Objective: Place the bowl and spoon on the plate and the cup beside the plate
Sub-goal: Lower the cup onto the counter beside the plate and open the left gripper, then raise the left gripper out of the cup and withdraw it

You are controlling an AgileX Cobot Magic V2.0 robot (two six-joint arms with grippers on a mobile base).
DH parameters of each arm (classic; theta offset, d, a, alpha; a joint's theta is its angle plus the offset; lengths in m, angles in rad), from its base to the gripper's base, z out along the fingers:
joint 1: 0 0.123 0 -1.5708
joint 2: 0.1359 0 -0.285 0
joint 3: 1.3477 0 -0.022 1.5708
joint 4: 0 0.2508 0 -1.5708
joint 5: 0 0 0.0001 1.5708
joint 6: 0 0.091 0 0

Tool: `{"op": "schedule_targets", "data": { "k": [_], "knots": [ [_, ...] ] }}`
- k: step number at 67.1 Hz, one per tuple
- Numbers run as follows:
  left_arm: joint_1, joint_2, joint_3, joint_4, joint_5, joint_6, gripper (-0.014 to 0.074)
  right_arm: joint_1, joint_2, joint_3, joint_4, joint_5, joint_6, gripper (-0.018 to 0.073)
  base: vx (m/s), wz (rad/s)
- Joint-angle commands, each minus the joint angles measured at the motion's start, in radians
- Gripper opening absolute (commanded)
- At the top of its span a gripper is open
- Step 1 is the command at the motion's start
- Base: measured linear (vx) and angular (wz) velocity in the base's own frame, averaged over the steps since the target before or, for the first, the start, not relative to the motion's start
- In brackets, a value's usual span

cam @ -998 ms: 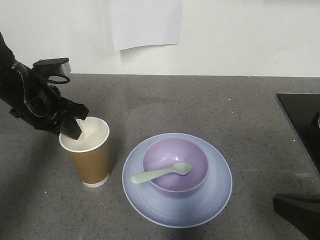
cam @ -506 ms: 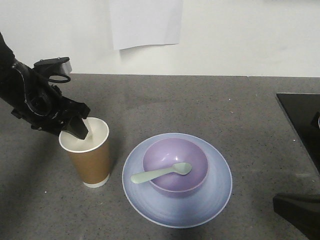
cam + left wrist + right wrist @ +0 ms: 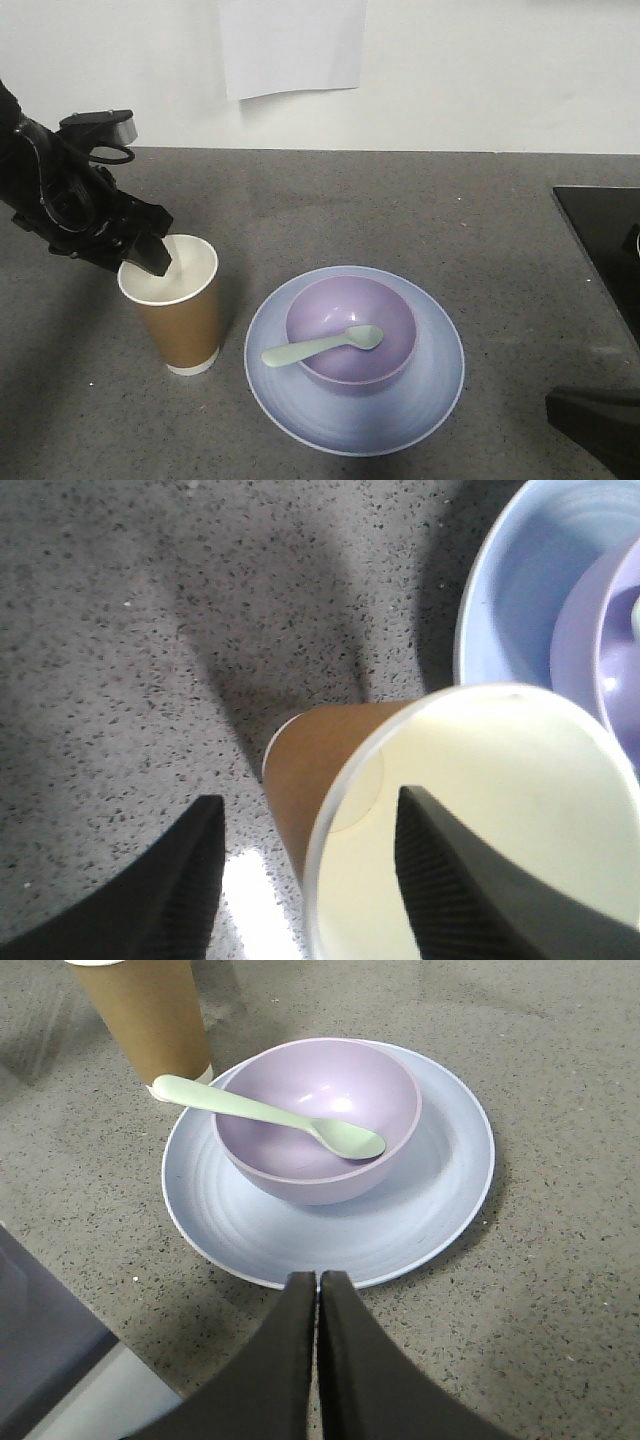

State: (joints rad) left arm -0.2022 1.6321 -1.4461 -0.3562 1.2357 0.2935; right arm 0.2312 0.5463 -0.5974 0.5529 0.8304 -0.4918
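Observation:
The brown paper cup (image 3: 185,320) stands upright on the grey counter just left of the pale blue plate (image 3: 440,390). The lilac bowl (image 3: 385,300) sits in the middle of the plate. The mint spoon (image 3: 320,347) rests in the bowl with its handle over the left rim. My left gripper (image 3: 152,258) is open at the cup's far left rim (image 3: 330,810), one finger (image 3: 450,880) over the white inside and the other finger (image 3: 170,880) outside, neither pressing the wall. My right gripper (image 3: 318,1282) is shut and empty, high over the counter to the right of the plate.
A black appliance (image 3: 605,235) lies along the right edge of the counter. Part of my right arm (image 3: 600,425) shows at the bottom right. A white wall with a paper sheet (image 3: 290,45) bounds the back.
My left gripper has risen a little at the cup's rim. The cup, plate, bowl and spoon have stayed put.

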Motion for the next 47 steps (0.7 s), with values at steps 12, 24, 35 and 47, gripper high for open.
{"op": "schedule_targets", "data": {
  "k": [12,24,35,47],
  "knots": [
    [-0.002,-0.114,-0.025,-0.021,-0.03,-0.006,0.0379,-0.001,0.004,-0.028,0.031,-0.049,-0.007,-0.0004,0.0,0.0],
    [-0.002,-0.196,-0.025,-0.019,-0.071,-0.007,0.0377,-0.001,0.004,-0.028,0.032,-0.051,-0.007,-0.0004,0.0,0.0],
    [-0.002,-0.301,-0.025,0.015,-0.122,-0.008,0.0316,-0.001,0.004,-0.028,0.032,-0.117,-0.007,-0.0004,0.0,0.0],
    [-0.002,-0.446,-0.024,0.112,-0.209,-0.011,0.0077,-0.001,0.004,-0.028,0.031,-0.294,-0.007,-0.0004,0.0,0.0]
  ]
}}
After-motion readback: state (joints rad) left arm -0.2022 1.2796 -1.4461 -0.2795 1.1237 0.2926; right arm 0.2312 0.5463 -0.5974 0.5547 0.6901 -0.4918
